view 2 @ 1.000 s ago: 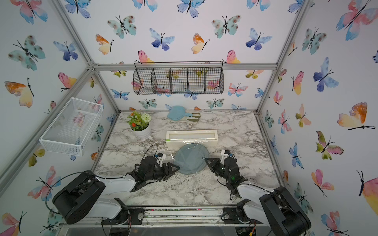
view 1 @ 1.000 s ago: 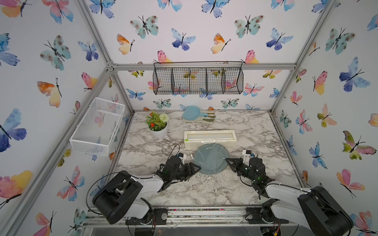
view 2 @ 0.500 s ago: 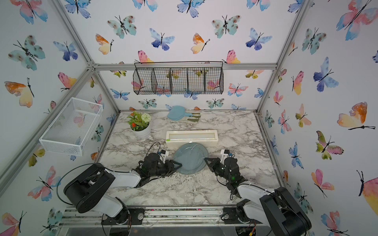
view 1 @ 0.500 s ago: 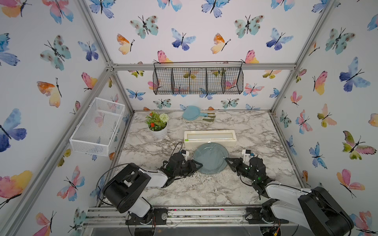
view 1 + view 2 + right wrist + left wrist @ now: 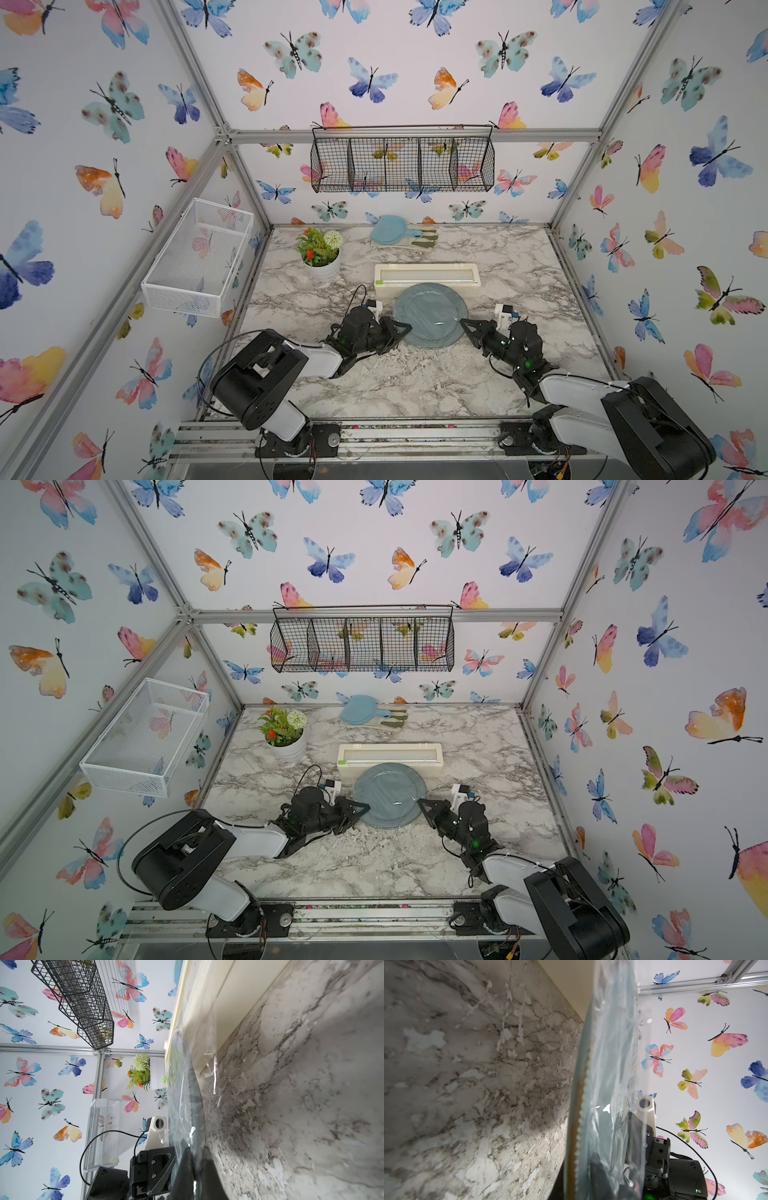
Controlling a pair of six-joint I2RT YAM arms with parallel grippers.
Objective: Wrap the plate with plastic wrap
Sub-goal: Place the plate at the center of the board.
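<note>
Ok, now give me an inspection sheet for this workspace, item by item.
Surface: marble-pattern table, worn whitish patches near the plate.
Job's things: plate held up off the table between the claws, in front of the dispenser box, plastic wrap lying over it.
Clutter: potted plant and light-blue board at the back.
Claws: left claw at the plate's rim, opening unclear; right claw shut on the wrap at the opposite rim.
Cables: black cable looped at the left wrist.
Surroundings: black wire basket on the back wall, white mesh basket on a side wall.
</note>
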